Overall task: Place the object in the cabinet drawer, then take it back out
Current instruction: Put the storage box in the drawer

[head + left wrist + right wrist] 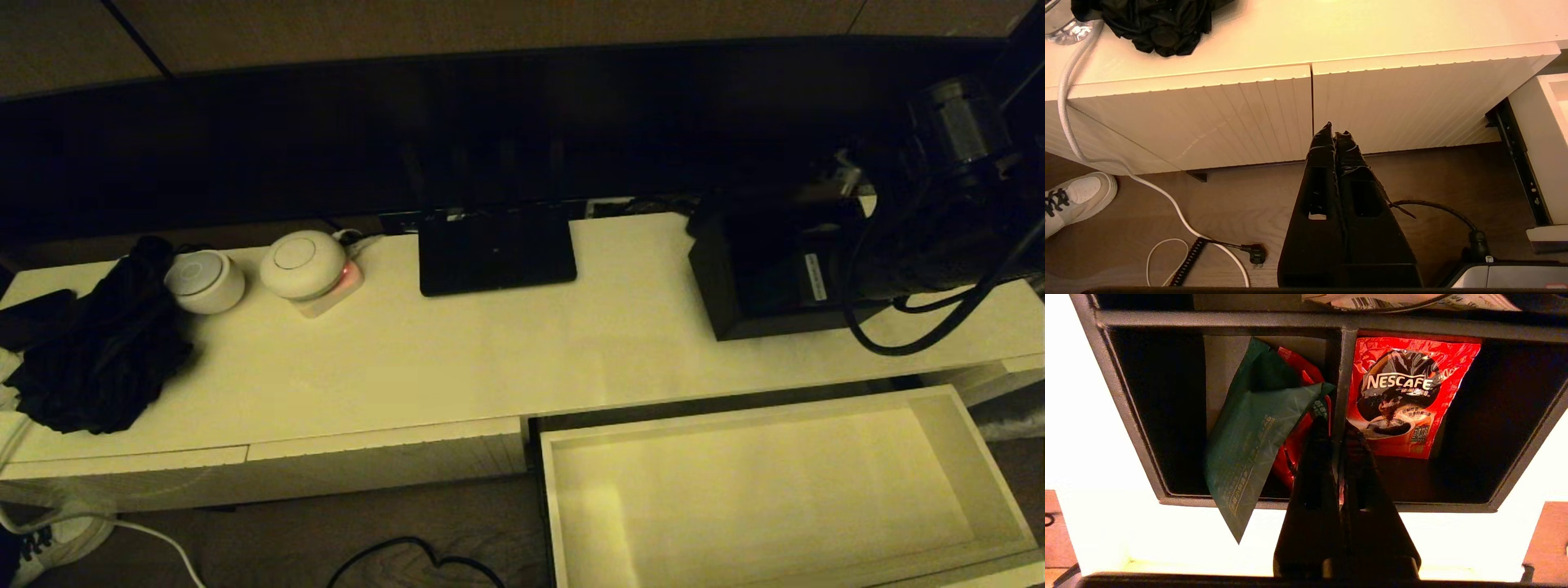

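The black organiser box (pixel 729 314) stands on the cabinet top at the right, behind the pulled-out drawer. My right arm (pixel 955 204) reaches down into it from the right. In the right wrist view my right gripper (pixel 1336 428) is shut on the box's middle divider (pixel 1345 375), between a green packet (pixel 1249 428) and a red Nescafe packet (pixel 1412 388). The cream drawer (pixel 759 490) is open at the lower right, with nothing inside. My left gripper (pixel 1334 130) hangs shut and empty in front of the ribbed front panels (pixel 1229 118).
On the cabinet top sit a flat black router (pixel 496 249), two white round devices (pixel 204 280) (pixel 304 264) and a black cloth heap (pixel 98 351). Cables (pixel 1180 212) and a white shoe (pixel 1077 196) lie on the floor. The drawer's rail (pixel 1519 163) shows.
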{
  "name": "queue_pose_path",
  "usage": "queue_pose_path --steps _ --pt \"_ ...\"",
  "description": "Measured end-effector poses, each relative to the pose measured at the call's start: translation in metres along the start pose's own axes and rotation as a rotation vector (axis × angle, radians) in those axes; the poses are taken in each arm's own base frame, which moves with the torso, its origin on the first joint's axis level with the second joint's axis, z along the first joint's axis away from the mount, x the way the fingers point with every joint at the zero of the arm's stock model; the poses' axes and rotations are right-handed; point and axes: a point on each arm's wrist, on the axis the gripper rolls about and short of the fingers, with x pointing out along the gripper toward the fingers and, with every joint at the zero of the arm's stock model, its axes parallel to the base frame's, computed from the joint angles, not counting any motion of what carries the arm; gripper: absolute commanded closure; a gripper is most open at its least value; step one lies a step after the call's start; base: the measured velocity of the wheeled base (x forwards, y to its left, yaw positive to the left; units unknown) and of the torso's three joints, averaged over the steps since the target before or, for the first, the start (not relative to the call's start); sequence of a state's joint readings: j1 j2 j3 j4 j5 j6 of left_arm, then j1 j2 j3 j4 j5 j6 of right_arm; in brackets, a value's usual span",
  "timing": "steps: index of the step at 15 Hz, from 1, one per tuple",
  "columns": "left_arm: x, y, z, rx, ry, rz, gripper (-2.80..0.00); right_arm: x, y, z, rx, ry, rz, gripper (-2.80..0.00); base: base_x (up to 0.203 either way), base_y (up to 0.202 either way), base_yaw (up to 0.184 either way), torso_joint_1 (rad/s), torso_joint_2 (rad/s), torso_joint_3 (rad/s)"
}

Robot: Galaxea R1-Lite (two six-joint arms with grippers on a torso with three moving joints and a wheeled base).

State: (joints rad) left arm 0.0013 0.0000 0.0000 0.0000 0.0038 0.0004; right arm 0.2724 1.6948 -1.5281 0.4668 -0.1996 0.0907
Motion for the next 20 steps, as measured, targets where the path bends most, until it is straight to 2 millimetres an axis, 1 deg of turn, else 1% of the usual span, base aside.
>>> queue_pose_path --steps 2,5,9,12,16,20 --pt "0.0 0.0 0.0 0.0 0.0 0.0 0.0 -0.011 -0.001 -0.005 -0.001 0.005 0.006 0.0 0.0 0.0 0.0 0.0 0.0 0.0" --pt "0.0 0.0 0.0 0.0 0.0 0.0 0.0 -0.031 -0.005 -0.019 -0.006 0.045 0.007 0.0 0.0 0.0 0.0 0.0 0.0 0.0" --pt "0.0 0.0 0.0 0.0 0.0 0.0 0.0 -0.055 -0.004 -0.048 0.036 0.102 0.022 0.0 0.0 0.0 0.0 0.0 0.0 0.0" --pt "0.0 0.0 0.0 0.0 0.0 0.0 0.0 -0.063 -0.005 -0.078 0.033 0.167 0.026 0.0 0.0 0.0 0.0 0.0 0.0 0.0" --pt "0.0 0.0 0.0 0.0 0.0 0.0 0.0 -0.068 -0.008 -0.117 0.08 0.249 0.02 0.0 0.0 0.0 0.0 0.0 0.0 0.0" --pt "0.0 0.0 0.0 0.0 0.0 0.0 0.0 -0.066 -0.009 -0.143 0.147 0.307 0.007 0.0 0.0 0.0 0.0 0.0 0.0 0.0"
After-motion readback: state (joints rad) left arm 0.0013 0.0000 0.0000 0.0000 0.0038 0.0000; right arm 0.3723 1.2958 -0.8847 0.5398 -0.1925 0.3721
